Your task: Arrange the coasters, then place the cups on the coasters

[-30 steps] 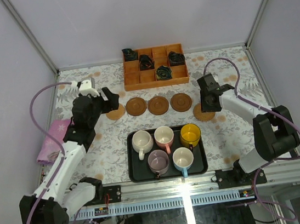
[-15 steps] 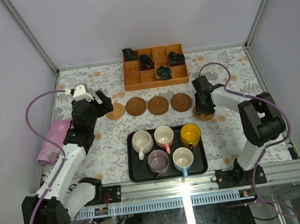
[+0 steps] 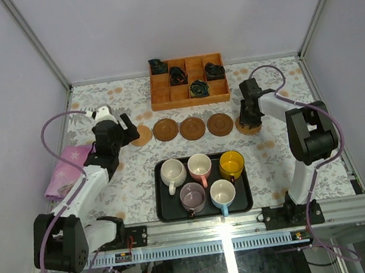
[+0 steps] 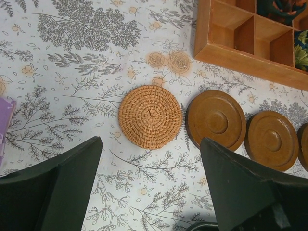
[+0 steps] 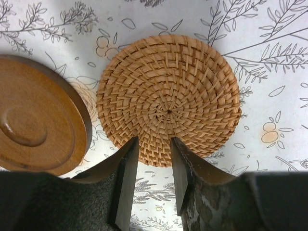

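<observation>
Five coasters lie in a row before the orange box. From the left they are a woven coaster [image 3: 141,136] [image 4: 150,116], three brown wooden coasters [image 3: 166,130] [image 3: 193,128] [image 3: 220,124], and a second woven coaster [image 3: 247,128] [image 5: 168,98]. My left gripper [image 3: 127,127] [image 4: 150,144] hangs open and empty just short of the left woven one. The tips of my right gripper [image 3: 251,116] [image 5: 153,144] sit over the right woven coaster's near edge, narrowly apart with nothing between them. The cups stand on the black tray [image 3: 206,211]: cream [image 3: 173,173], pink [image 3: 200,166], yellow [image 3: 231,165], mauve [image 3: 192,195], light blue [image 3: 222,192].
The square-celled orange box [image 3: 188,80] with dark green-marked objects stands at the back, close behind the coaster row. A mauve cloth [image 3: 66,170] lies at the left edge. A wooden coaster [image 5: 33,122] sits right beside the right gripper's left finger.
The right gripper has moved away from the tray, and the right woven coaster has gone with it into line with the row. The left gripper opened wider and drew back slightly from its coaster.
</observation>
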Robot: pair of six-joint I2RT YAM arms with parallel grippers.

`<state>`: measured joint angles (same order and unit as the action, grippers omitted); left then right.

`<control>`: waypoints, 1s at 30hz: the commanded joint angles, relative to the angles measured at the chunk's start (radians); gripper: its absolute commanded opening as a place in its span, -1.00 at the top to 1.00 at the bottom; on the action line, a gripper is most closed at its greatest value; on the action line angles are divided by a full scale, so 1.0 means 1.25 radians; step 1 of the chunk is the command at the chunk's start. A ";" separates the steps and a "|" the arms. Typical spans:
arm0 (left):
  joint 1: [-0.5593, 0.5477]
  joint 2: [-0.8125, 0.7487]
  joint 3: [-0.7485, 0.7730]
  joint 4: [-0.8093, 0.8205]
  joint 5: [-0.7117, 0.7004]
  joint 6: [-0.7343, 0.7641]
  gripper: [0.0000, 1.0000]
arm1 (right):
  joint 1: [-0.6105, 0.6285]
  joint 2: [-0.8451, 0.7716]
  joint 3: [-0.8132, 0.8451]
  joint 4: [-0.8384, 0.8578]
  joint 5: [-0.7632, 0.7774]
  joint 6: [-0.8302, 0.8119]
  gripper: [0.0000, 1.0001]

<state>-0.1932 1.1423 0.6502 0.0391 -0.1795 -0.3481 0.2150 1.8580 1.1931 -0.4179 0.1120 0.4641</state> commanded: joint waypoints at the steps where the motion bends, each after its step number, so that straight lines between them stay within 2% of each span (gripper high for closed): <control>1: 0.010 0.019 0.028 0.078 0.003 -0.012 -0.66 | -0.011 0.055 0.032 -0.053 0.021 0.007 0.20; 18: 0.036 0.112 0.045 0.117 0.047 -0.020 -0.66 | -0.045 0.082 0.078 -0.094 0.071 0.014 0.20; 30: 0.044 0.124 0.045 0.116 0.051 -0.020 -0.66 | -0.050 0.113 0.117 -0.080 0.036 -0.004 0.20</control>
<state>-0.1478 1.2919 0.6769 0.1204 -0.1154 -0.3668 0.1627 1.9434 1.3163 -0.5053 0.1558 0.4755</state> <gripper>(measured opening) 0.829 0.402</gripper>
